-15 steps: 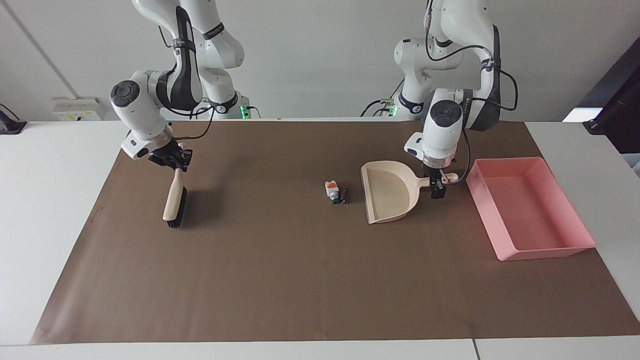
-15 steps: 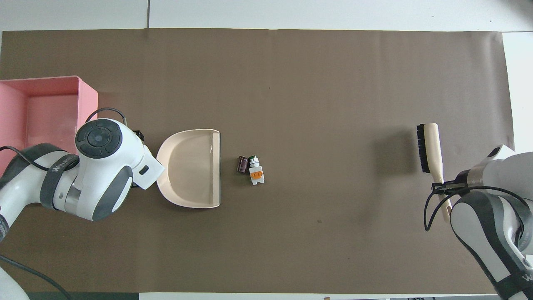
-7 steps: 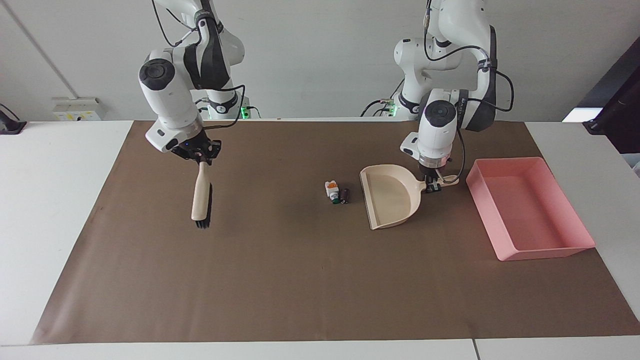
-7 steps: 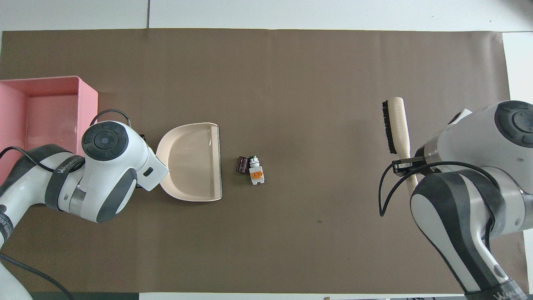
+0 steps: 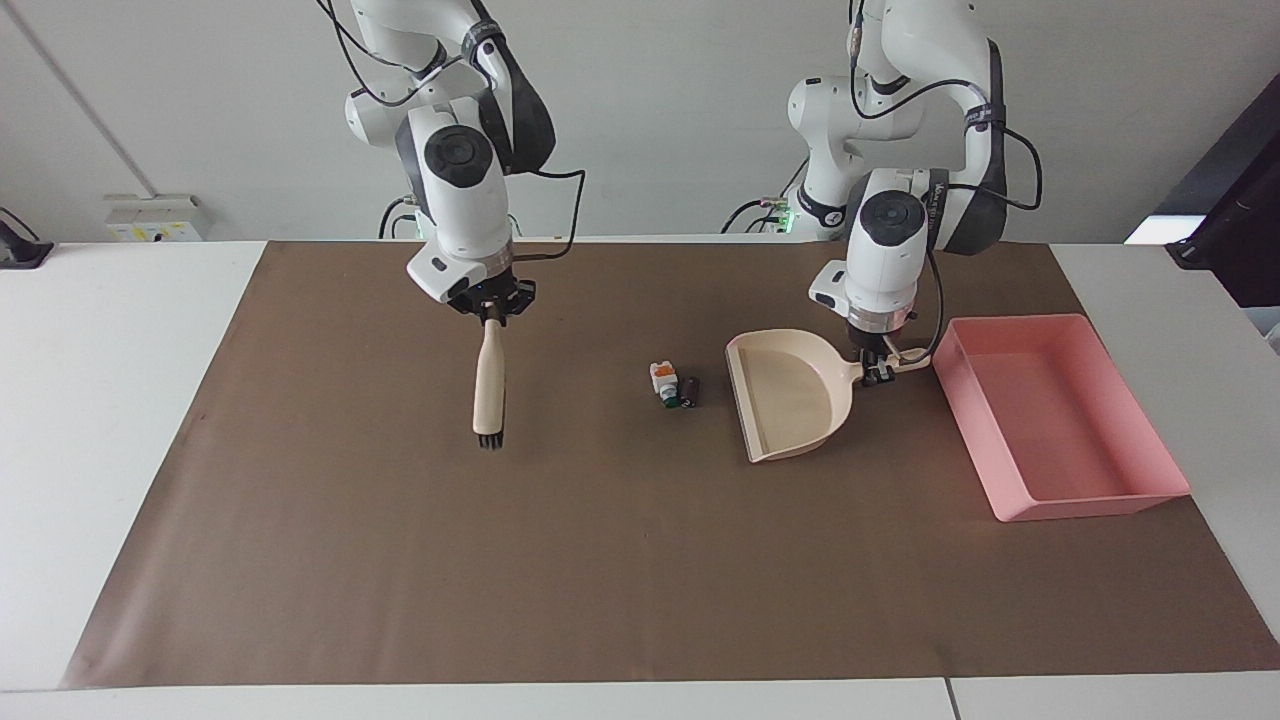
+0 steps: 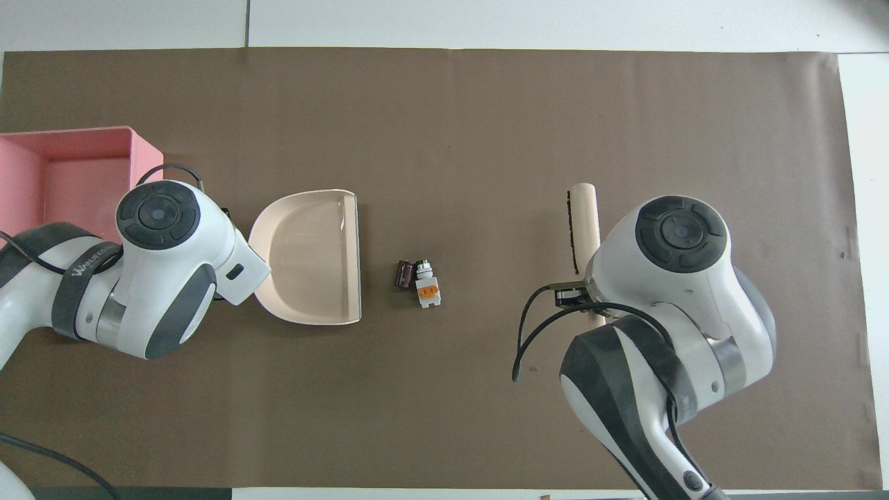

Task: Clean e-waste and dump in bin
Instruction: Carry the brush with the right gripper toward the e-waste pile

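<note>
The e-waste lies in a small cluster mid-mat: a green-tipped white and orange part (image 5: 661,374) (image 6: 428,292) and a dark cylinder (image 5: 690,389) (image 6: 403,273). My left gripper (image 5: 878,368) is shut on the handle of the cream dustpan (image 5: 790,395) (image 6: 312,257). The dustpan's open lip faces the e-waste across a short gap. My right gripper (image 5: 490,310) is shut on the handle of a cream brush (image 5: 489,385) (image 6: 585,215), which hangs bristles down above the mat, toward the right arm's end from the e-waste. The pink bin (image 5: 1090,495) (image 6: 146,160) stands beside the dustpan at the left arm's end.
A brown paper mat (image 5: 600,560) covers most of the white table. Both wrists hide their grippers in the overhead view.
My right arm has carried the brush from the right arm's end of the mat toward the e-waste. My left gripper has shifted the dustpan slightly farther from the robots.
</note>
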{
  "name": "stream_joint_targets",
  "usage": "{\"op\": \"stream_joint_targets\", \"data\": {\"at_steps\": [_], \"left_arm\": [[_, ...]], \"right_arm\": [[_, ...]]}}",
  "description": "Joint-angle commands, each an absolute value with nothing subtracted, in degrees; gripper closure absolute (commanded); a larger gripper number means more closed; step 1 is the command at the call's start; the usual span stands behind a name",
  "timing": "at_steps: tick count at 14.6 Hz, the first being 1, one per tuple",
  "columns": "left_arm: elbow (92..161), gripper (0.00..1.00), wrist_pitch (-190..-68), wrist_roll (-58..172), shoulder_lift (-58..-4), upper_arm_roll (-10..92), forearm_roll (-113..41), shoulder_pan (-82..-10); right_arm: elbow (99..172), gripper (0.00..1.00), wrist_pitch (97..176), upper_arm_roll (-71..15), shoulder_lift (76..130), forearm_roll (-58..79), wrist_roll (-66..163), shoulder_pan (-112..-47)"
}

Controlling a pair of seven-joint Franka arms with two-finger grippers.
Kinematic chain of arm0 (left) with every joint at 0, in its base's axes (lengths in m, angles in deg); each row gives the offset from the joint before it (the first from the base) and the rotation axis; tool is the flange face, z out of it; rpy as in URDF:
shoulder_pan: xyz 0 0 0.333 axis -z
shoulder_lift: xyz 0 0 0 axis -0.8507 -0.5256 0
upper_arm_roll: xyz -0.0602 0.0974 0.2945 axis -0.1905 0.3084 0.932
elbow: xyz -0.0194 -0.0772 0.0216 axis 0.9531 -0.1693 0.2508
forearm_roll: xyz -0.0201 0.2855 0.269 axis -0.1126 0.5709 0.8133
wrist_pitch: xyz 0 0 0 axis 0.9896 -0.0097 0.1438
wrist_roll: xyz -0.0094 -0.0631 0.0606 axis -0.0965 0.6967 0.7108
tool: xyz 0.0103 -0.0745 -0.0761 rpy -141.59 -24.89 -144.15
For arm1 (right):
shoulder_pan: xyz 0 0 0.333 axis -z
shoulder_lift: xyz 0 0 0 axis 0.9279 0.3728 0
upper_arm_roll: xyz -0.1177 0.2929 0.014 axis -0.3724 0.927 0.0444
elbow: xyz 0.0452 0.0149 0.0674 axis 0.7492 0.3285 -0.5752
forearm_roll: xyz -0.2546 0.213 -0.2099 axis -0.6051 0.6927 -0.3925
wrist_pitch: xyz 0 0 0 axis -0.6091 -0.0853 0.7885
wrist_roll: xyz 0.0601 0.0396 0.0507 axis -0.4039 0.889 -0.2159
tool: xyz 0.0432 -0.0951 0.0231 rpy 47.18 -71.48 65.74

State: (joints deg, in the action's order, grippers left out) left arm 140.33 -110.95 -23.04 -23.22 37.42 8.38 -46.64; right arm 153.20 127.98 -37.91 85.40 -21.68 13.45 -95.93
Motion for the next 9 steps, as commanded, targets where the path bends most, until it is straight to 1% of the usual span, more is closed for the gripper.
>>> {"op": "stream_joint_targets", "data": {"at_steps": [1,2,4,6,7,9], "left_arm": [[139.1,1.00,-108.5,-22.5,-22.8,37.6,14.1,-44.7],[138.8,1.00,-106.8,-20.8,-22.8,37.6,14.3,-43.3],[138.1,1.00,-105.0,-18.0,-24.3,37.6,14.5,-42.5],[136.4,1.00,-103.5,-17.6,-25.7,37.6,14.5,-42.1],[135.0,1.00,-102.2,-17.3,-26.3,37.6,14.5,-42.0],[133.0,1.00,-100.1,-16.0,-28.5,37.6,14.5,-40.5]], "right_arm": [[153.6,1.00,129.4,-38.1,86.7,-21.5,8.9,-100.3],[154.0,1.00,129.1,-38.1,86.9,-21.5,7.6,-102.5],[154.0,1.00,129.7,-38.1,89.4,-21.4,1.8,-106.9],[152.8,1.00,130.3,-38.1,93.0,-20.8,-0.3,-108.8],[152.4,1.00,132.0,-38.1,95.0,-18.2,-2.2,-110.7],[151.8,1.00,135.6,-38.1,97.6,-16.0,-2.4,-111.5]]}}
